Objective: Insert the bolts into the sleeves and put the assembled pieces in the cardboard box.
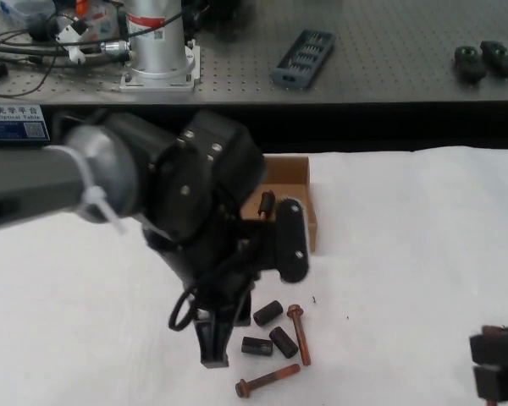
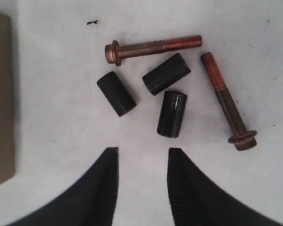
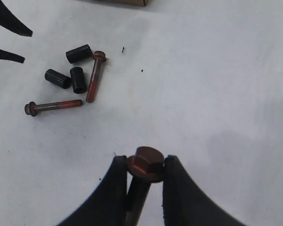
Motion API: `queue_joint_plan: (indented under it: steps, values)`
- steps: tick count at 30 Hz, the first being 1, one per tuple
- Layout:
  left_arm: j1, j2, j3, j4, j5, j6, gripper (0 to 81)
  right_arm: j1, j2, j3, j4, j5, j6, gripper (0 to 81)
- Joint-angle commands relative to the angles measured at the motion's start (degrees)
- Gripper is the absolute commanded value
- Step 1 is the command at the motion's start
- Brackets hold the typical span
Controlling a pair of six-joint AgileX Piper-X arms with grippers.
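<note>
On the left, my left gripper (image 2: 141,153) hangs over the white cloth (image 1: 406,254), its fingers spread fairly wide and holding nothing. I judge it is moving there because the loose parts lie just ahead of its tips. Just beside it, toward the back of the bench, sits the brown cardboard box (image 1: 292,169), open side up, where finished pieces are to go. A small dark piece lies inside, but I cannot tell what it is.

Moving right, three short black cylindrical sleeves (image 2: 166,73) lie on their sides in a tight cluster, close together but apart. Two copper-coloured steel bolts (image 2: 151,48) with flanged heads lie beside them, one along the near side of the cluster, one on its right. None of these bolts is in a sleeve yet, so I judge most of the assembling lies ahead.

Well off to the right, my right gripper (image 3: 144,159) is clamped on a third copper-coloured bolt (image 3: 146,168), pinched just under its head, shank running back between the fingers. It is held above the cloth, well apart from the cluster. To my mind that grip suits threading, once the left gripper lifts a sleeve to meet it.
</note>
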Motion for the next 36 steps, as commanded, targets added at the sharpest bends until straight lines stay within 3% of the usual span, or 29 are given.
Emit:
queue_joint_plan:
  steps: [1, 12, 36]
  values:
    - [-1.11, 2.53, -1.04, 2.32, -2.33, 3.21, 25.9, -0.22, -4.07, 1.86, 0.72, 0.00, 1.47, 3.6]
    - [-4.80, 9.61, -6.64, 5.22, -7.15, 4.79, 25.8, -0.22, -13.90, 6.18, 3.58, -0.38, 2.91, 3.6]
    - [-4.85, 12.06, -9.14, 11.66, -6.90, 1.98, 25.8, -0.22, -14.35, 6.18, 4.63, -0.38, 2.91, 3.6]
